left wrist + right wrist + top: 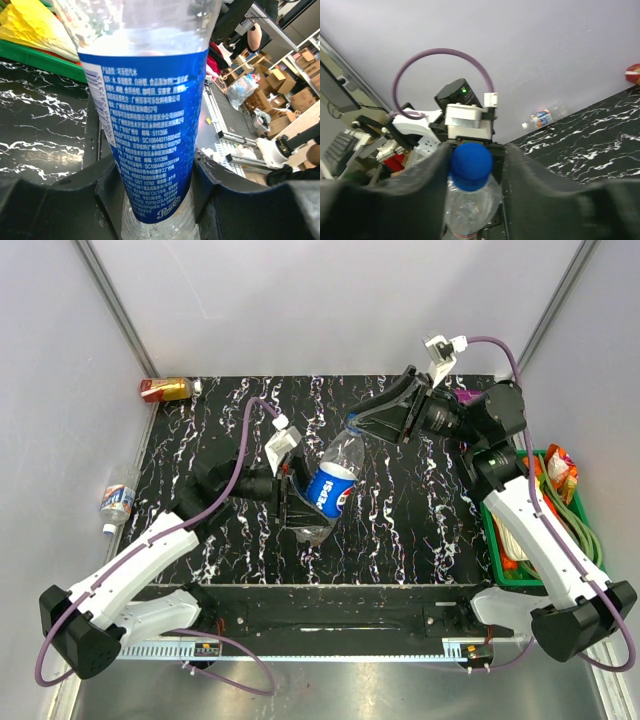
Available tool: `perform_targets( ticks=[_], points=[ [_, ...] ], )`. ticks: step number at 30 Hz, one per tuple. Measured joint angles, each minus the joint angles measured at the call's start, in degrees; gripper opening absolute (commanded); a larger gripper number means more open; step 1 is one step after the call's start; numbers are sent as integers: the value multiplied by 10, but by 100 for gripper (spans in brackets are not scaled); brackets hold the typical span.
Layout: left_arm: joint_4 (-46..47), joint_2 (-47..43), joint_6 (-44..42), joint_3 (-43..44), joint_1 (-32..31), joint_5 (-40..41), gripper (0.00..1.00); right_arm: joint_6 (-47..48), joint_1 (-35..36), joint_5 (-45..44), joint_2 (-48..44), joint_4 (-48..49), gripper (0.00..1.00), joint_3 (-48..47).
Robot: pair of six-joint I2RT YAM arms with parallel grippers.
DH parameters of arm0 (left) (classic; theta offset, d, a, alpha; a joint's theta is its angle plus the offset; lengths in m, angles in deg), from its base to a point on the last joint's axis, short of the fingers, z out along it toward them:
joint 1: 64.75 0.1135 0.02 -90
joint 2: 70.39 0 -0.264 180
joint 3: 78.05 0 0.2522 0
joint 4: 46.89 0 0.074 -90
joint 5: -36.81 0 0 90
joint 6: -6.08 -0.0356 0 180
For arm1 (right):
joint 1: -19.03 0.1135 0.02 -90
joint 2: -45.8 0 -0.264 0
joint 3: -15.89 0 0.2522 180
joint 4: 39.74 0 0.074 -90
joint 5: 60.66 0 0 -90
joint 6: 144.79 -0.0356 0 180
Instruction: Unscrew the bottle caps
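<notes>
My left gripper (300, 502) is shut on the lower body of the Pepsi bottle (330, 488), holding it tilted above the black marbled mat, neck toward the upper right. The blue label (150, 125) fills the left wrist view between both fingers. The bottle's dark blue cap (471, 160) sits between the fingers of my right gripper (476, 150). It touches the left finger, and a narrow gap shows on the right side, so the jaws stand slightly open around it. The second bottle (118, 498), with its white cap (108, 530), lies on its side off the mat's left edge.
A red-and-gold can (165, 390) lies at the mat's back left corner. A green basket (560, 530) with packets and cables stands right of the mat, beside the right arm. Grey walls close in the left, back and right sides.
</notes>
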Motion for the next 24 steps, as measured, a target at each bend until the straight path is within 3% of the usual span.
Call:
perform_targets(
  ticks=[2, 4, 13, 24],
  points=[
    [-32, 1, -33, 8, 1, 4, 0, 3, 0, -2, 4, -2, 87, 0],
    [-72, 1, -72, 24, 0, 15, 0, 5, 0, -4, 11, -6, 100, 0],
    [-247, 2, -224, 68, -1, 113, 0, 13, -1, -84, 5, -27, 100, 0],
    [-364, 5, -293, 81, -3, 299, 0, 27, -1, -174, -23, -53, 100, 1]
  ],
)
